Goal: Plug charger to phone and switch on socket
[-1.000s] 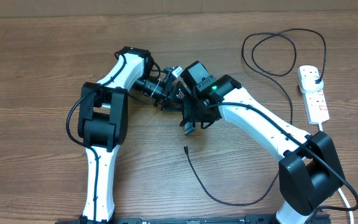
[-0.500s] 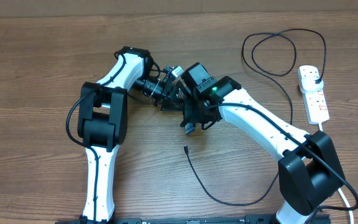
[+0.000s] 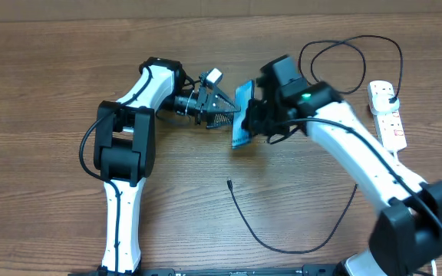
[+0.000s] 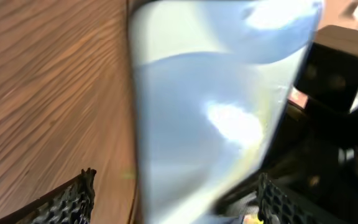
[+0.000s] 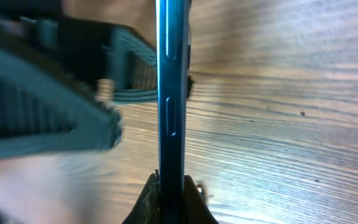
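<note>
Left claw (image 3: 222, 113) stands spread just left of the slim blue-screened phone (image 3: 242, 116), which my right claw (image 3: 255, 123) pinches on edge mid-table. Plugging step: once my left claw holds the phone, I need the thin black cable's tip (image 3: 229, 182), lying nearer.

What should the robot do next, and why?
Probably the left gripper, now open, should close on the phone and take it over, since the right gripper pinches the phone by its edge.
</note>
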You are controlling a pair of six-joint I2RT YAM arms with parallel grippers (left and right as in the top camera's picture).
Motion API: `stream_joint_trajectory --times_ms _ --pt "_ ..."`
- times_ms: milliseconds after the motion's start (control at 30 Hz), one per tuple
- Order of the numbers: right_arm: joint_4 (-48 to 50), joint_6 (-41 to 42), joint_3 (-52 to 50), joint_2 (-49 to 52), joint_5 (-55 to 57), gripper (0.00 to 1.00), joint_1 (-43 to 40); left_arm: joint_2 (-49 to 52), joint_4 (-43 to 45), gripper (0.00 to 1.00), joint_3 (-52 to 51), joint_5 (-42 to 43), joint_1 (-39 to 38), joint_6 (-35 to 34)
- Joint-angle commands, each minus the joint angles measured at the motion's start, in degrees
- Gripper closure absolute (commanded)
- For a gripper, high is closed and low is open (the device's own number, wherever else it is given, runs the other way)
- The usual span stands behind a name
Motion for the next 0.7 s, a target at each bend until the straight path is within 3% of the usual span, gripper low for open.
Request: stream_joint_trajectory --times_ms 0,167,333,467,667 --pt "2.3 -4.0 1.4 -2.8 -11.9 0.96 -2.1 0.4 -0.7 0.16 2.1 5.6 0.2 2.8" --pt "3.7 -4.2 1.4 -2.8 -11.6 0.96 -2.5 -0.6 -5.0 0.22 5.6 5.6 -0.1 3.4" --pt "3.8 -5.8 1.4 -2.8 -14.9 0.96 -2.5 -5.0 -14.8 0.21 11.6 5.6 0.0 12.3" --pt "5.5 -7.4 1.4 -2.8 -19.6 0.96 -2.5 -8.8 -15.2 0.22 12.5 5.6 -0.3 12.3" --pt "11.0 -3.9 1.4 -2.8 -21.6 0.96 -3.3 -11.9 -15.3 0.41 12.5 5.6 -0.5 10.3"
